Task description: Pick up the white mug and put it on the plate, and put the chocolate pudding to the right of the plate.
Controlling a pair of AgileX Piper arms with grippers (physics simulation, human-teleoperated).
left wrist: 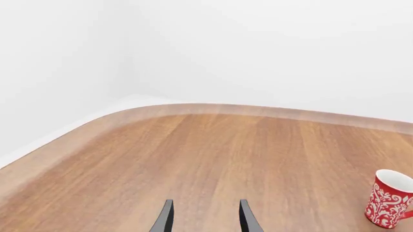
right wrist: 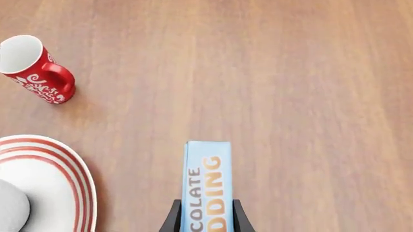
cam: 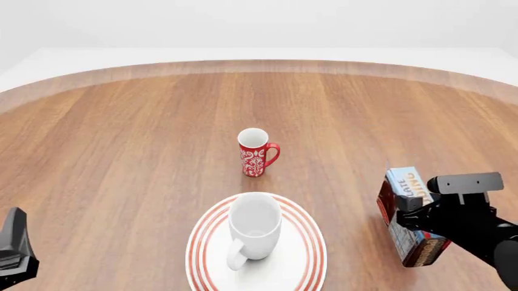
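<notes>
The white mug (cam: 255, 230) stands upright on the plate (cam: 312, 245) near the front of the table, its handle toward the near edge. The plate (right wrist: 61, 162) and an edge of the white mug (right wrist: 11, 208) also show in the right wrist view. To the right of the plate, my right gripper (cam: 407, 213) is shut on the chocolate pudding (cam: 404, 188), held upright with its blue face up. In the right wrist view the chocolate pudding (right wrist: 206, 179) sits between both fingers. I cannot tell whether it touches the table. My left gripper (left wrist: 206, 218) is open and holds nothing.
A red patterned mug (cam: 256, 152) stands upright behind the plate near the table's middle; the red mug (left wrist: 389, 199) also shows in the left wrist view. The left arm's dark body (cam: 12, 251) sits at the front left corner. The table's curved far edge (cam: 259, 63) meets a white wall.
</notes>
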